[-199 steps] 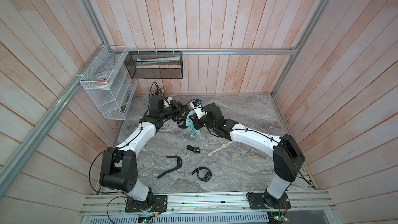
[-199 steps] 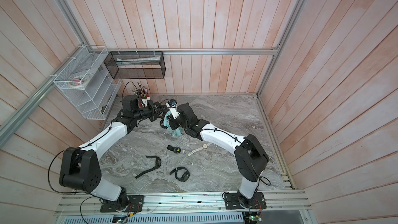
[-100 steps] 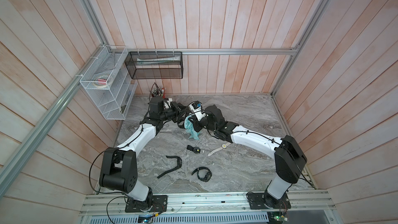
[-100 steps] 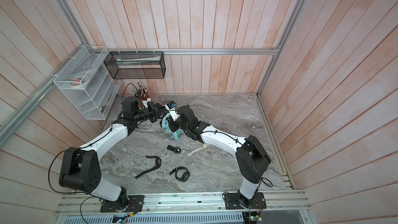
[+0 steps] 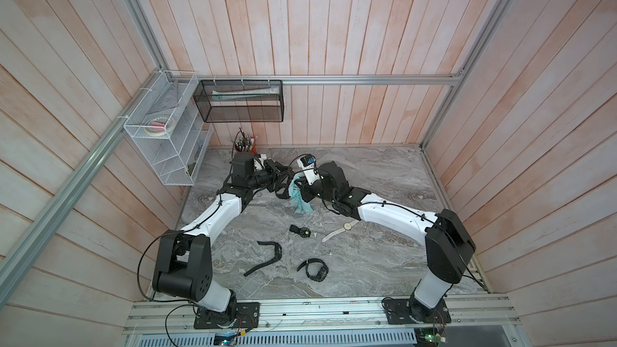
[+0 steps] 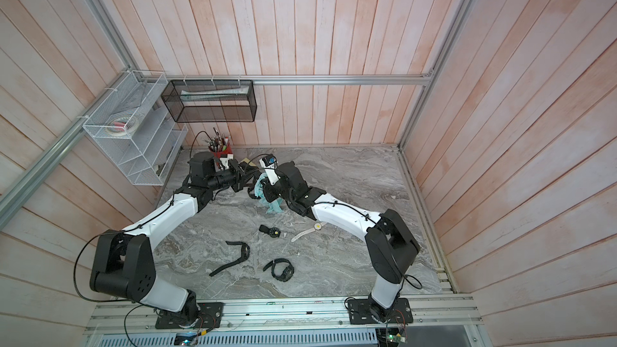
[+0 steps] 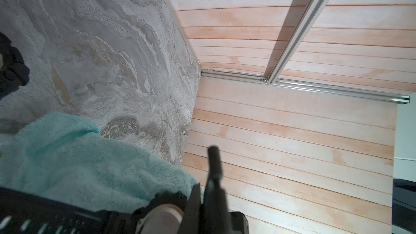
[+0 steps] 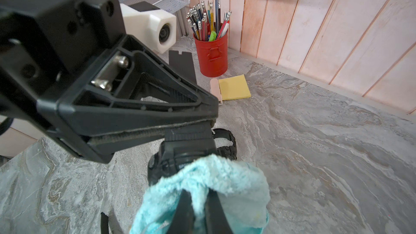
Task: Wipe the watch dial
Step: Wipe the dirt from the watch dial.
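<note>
Over the watch (image 8: pixel 171 158), cloth (image 8: pixel 236 183) shifted slightly.

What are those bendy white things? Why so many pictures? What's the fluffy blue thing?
Those are two robot arms, fixed to a rail at the table's front. Both top views look down on the whole grey table. The other two pictures come from little cameras on the arms' wrists. The left gripper pinches the strap of a black watch. The right gripper pinches a fluffy teal cloth, held against that watch to wipe it. A white watch and loose black watches lie on the table. At the back stand a red pencil cup and yellow sticky notes.
</note>
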`<state>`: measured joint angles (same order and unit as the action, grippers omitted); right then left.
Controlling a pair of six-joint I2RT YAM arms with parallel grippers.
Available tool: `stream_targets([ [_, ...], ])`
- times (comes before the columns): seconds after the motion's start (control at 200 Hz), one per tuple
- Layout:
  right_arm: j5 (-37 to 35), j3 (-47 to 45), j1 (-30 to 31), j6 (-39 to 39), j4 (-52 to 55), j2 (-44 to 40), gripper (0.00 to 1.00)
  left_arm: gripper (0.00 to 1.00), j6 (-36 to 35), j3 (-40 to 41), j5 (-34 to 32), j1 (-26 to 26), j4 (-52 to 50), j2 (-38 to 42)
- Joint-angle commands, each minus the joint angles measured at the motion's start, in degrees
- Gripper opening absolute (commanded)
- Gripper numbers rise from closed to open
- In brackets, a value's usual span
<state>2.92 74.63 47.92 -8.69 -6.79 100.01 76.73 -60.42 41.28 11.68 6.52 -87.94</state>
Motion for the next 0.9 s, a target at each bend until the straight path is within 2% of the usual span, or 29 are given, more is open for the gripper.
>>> stream_targets([
  [0.0,-0.54,2.43,0.31,3.28,0.97,2.50,0.00,0.01,0.19,-3.70,5.68,1.45,-1.55,-0.38],
  [0.145,4.99,-0.42,1.04,4.96,-1.55,0.98,0.00,0.01,0.57,-5.32,5.47,1.46,-1.22,-1.34],
  [0.33,10.49,-2.24,1.49,4.68,-7.53,-1.65,0.00,0.01,1.10,-2.07,5.55,1.81,-0.16,-1.29],
  [0.425,10.98,-2.40,1.52,3.46,-10.46,-2.83,0.00,0.01,1.44,-0.01,5.32,2.05,0.46,-0.75],
  [0.61,1.55,-3.16,1.04,2.21,-14.82,-4.58,0.00,0.01,1.60,2.62,5.17,2.62,0.73,0.46],
  [0.725,-3.18,1.98,-0.13,1.57,-6.79,-0.76,0.00,0.01,2.04,3.16,5.16,2.64,1.34,0.97],
  [0.895,-6.91,3.28,-0.51,1.13,-1.52,2.09,0.00,0.01,1.64,1.58,5.45,2.56,0.45,1.11],
])
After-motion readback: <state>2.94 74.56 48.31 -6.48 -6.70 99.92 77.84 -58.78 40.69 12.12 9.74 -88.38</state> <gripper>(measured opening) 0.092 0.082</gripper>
